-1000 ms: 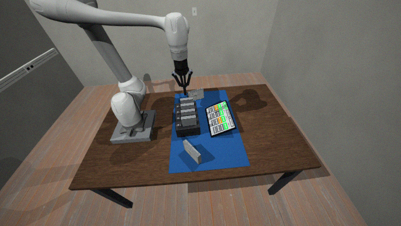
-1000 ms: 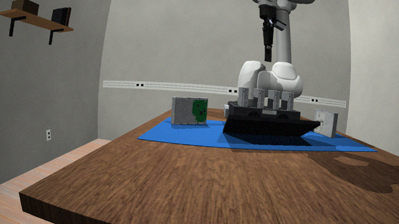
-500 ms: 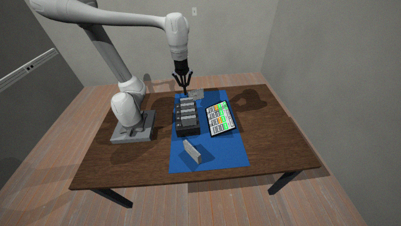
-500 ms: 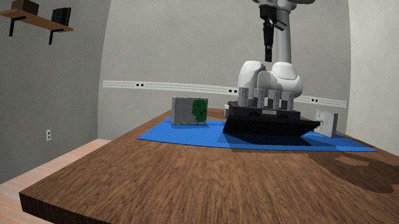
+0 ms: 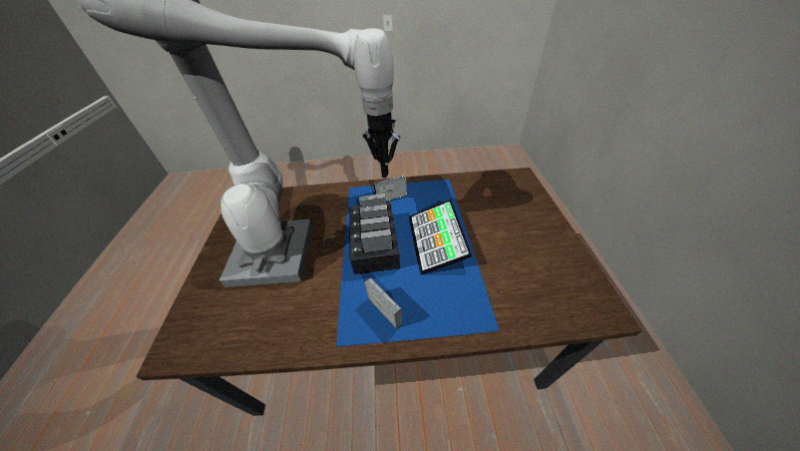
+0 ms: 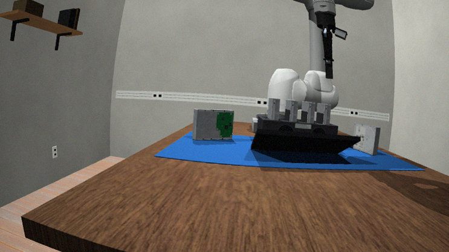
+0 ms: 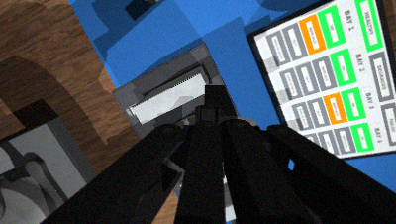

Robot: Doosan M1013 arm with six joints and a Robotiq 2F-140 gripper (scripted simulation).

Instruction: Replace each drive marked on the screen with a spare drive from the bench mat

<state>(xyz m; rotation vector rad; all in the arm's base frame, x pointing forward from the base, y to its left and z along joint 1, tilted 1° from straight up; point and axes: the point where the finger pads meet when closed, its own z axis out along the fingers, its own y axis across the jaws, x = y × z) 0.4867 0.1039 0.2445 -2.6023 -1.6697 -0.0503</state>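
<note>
The black dock (image 5: pixel 373 240) stands on the blue mat (image 5: pixel 414 268) with four grey drives upright in its bays (image 6: pixel 298 111). One spare drive (image 5: pixel 390 187) stands on edge on the mat just behind the dock, and it also shows in the exterior view (image 6: pixel 366 137). The other spare (image 5: pixel 383 302) (image 6: pixel 213 124) stands on edge near the mat's front, green board showing. The screen (image 5: pixel 440 234) leans to the right of the dock. In the wrist view it (image 7: pixel 337 74) has orange cells in the bay 1 and bay 3 rows. My gripper (image 5: pixel 384 165) is shut and empty, well above the dock's far end (image 7: pixel 170 96).
The arm's base (image 5: pixel 262 251) stands on a grey plate left of the dock. The brown table reaches out to the right and front of the mat. A wall shelf (image 6: pixel 37 20) holds two boxes far off.
</note>
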